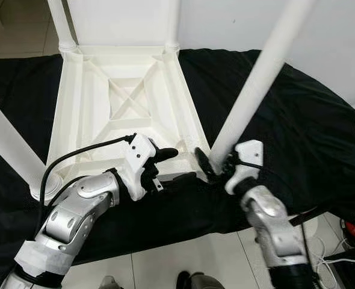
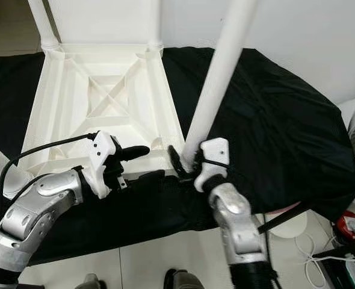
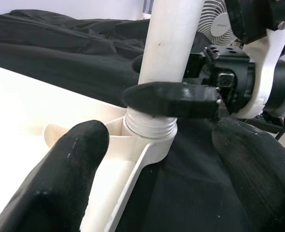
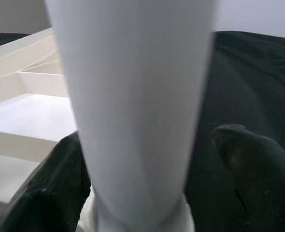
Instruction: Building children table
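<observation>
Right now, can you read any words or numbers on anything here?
No readable text anywhere.
Fan: a dark badge at its hub, too blurred to read.
Red thing on the floor: a white mark, too small to read.
White table, its leg, the black cloth: no writing.

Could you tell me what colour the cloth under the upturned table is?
Black: the cloth under the table shows best in the left eye view.
</observation>
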